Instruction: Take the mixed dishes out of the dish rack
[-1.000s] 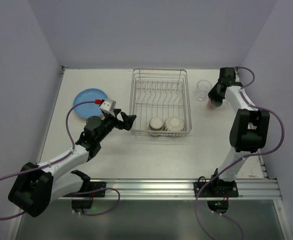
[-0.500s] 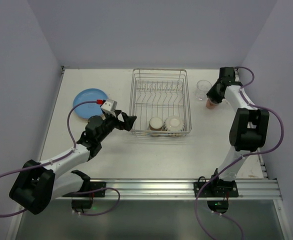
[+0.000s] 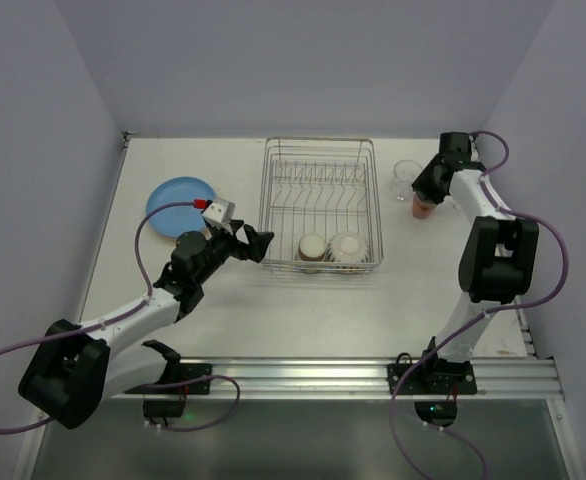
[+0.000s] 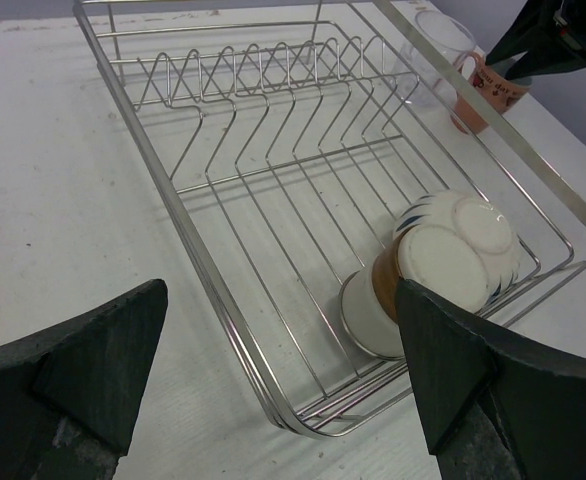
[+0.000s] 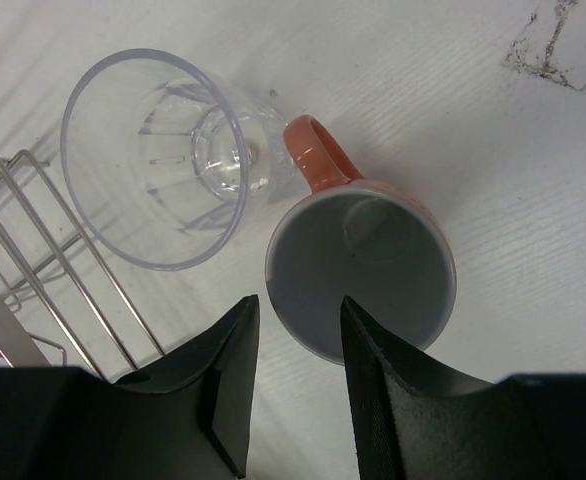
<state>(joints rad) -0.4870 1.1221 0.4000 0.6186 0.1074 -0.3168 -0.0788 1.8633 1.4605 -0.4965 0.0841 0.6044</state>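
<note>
The silver wire dish rack [image 3: 318, 190] stands mid-table; it also shows in the left wrist view [image 4: 203, 260]. In its near right corner lie a small cup with a brown band [image 3: 311, 247] [image 4: 378, 300] and the cream bowl [image 3: 349, 246] [image 4: 485, 228]. The blue plate [image 3: 180, 203] lies on the table at left. The clear tumbler [image 3: 406, 176] [image 5: 158, 160] and a reddish cup [image 3: 424, 207] [image 5: 368, 260] stand right of the rack. My left gripper [image 3: 254, 243] [image 4: 281, 300] is open and empty at the rack's near left corner. My right gripper [image 3: 431, 185] [image 5: 298, 305] hovers open just above the reddish cup's rim. Yellow and purple plates are out of view.
The plate-slot tines [image 3: 318, 180] in the rack hold nothing. Walls close in the table at the back and both sides. A dark stain [image 5: 553, 50] marks the table beyond the cup.
My right gripper has started to open just above the reddish cup, which now stands free on the table beside the tumbler. The left arm has barely shifted.
</note>
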